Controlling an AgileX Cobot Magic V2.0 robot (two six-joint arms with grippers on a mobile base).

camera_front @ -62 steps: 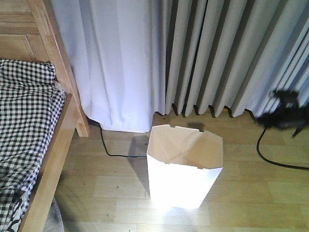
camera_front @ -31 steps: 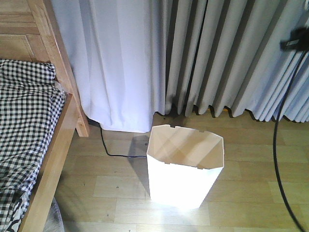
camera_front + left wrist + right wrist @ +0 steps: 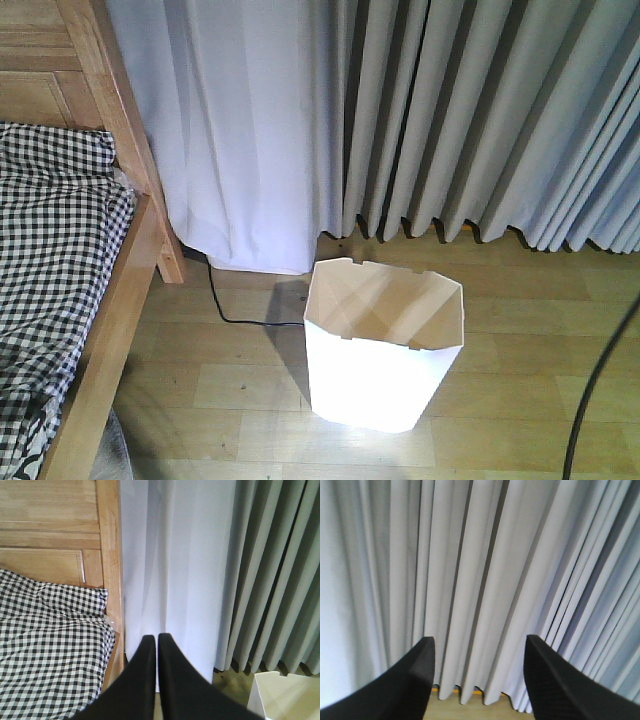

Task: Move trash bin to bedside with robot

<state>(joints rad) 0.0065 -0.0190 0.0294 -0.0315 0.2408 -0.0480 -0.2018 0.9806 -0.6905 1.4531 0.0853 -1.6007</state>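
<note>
Fingers of the right gripper (image 3: 479, 672) spread wide toward curtains (image 3: 480, 580), left gripper (image 3: 155, 642) pressed together (both empty); trash bin (image 3: 385, 350) stands lower centre, ungrasped, apart from the bed (image 3: 110, 330), so reaching comes next.

A home bedroom: wooden-framed bed (image 3: 110, 300), gingham bedding (image 3: 50, 270), long curtains (image 3: 400, 120), wood floor (image 3: 220, 400).

No writing, label, brand, number or sign could be read in any view; the bin (image 3: 384, 345), bed (image 3: 60, 260) and curtains (image 3: 400, 110) all showed plain, unmarked surfaces.
</note>
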